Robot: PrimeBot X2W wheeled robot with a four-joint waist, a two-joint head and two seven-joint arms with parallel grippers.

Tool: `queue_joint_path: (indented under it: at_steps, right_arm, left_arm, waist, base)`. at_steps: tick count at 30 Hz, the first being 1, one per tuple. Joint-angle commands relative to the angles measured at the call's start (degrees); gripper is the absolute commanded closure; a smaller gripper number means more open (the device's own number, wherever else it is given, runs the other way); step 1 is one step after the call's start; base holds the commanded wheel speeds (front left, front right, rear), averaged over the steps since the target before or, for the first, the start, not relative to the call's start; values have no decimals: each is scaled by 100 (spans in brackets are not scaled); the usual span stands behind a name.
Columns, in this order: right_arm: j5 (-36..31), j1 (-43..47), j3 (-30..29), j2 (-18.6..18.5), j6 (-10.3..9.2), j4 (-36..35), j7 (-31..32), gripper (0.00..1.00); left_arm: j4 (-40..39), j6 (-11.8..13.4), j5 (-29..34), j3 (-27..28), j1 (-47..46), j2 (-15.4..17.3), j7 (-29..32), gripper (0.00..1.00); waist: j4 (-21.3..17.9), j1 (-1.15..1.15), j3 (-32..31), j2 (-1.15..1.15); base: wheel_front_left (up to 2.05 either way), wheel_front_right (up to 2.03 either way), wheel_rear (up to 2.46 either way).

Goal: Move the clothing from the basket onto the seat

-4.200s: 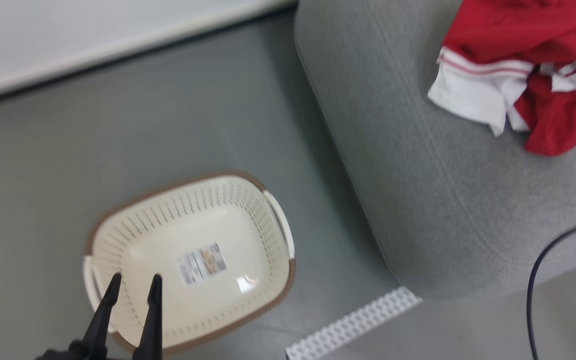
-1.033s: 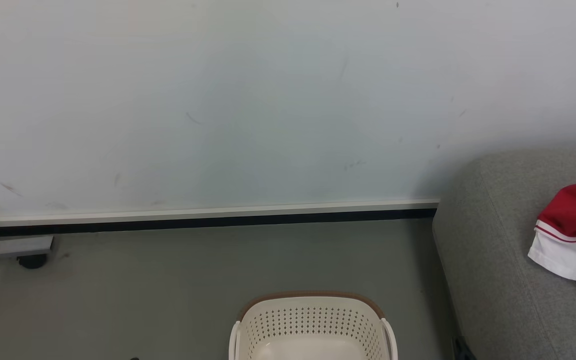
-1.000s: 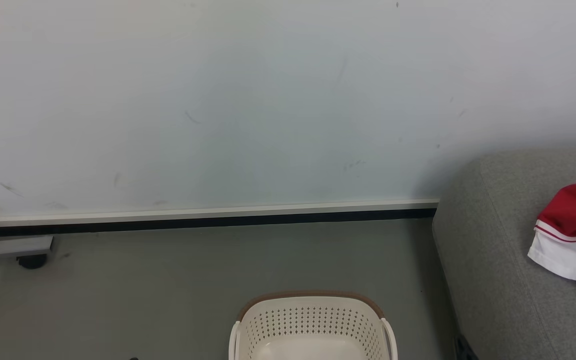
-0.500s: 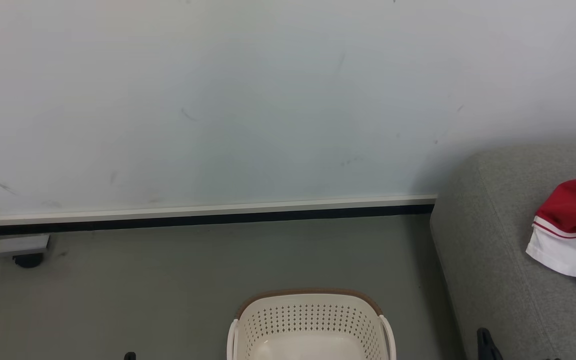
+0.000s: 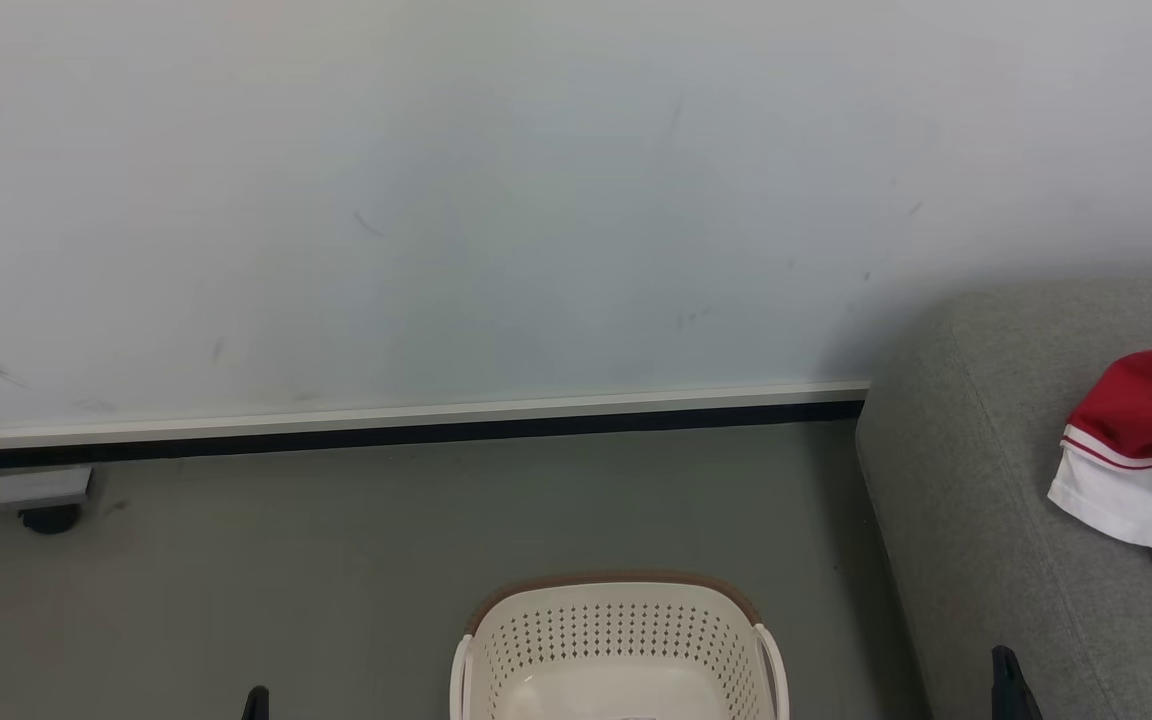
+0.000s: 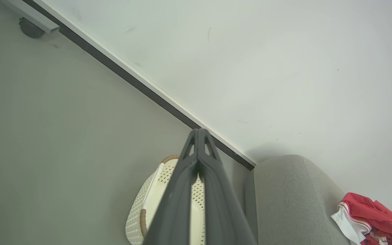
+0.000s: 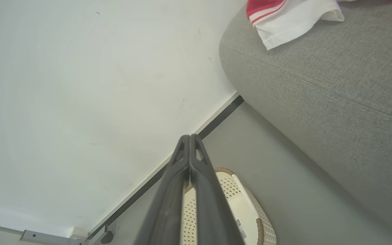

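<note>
Right fingers [image 5: 1004,692] have come down, well apart from clothing [image 5: 1141,440] on seat [image 5: 966,520].

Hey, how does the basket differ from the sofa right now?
The basket is cream perforated plastic with a brown rim; the sofa is grey woven fabric. The basket is far smaller than the sofa. What shows of the basket's inside is bare, while the sofa carries the red clothing. Both stand on the grey floor by the wall.
</note>
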Motion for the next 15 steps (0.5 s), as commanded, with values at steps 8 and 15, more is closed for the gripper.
queue_joint_path:
  at_steps: [8, 15]
  right_arm:
    - [734, -29, -132, -68, 0, -182, 129, 100]
    - [1283, -22, -229, -81, 0, -261, 233, 100]
  left_arm:
    - [-34, -62, -696, 9, -213, 30, 166, 100]
    - [-16, -98, -1208, 11, -280, 31, 298, 100]
  waist:
    - [-23, -1, 29, 0]
    - [-45, -1, 55, 0]
  base:
    - [0, 0, 0]
    - [0, 0, 0]
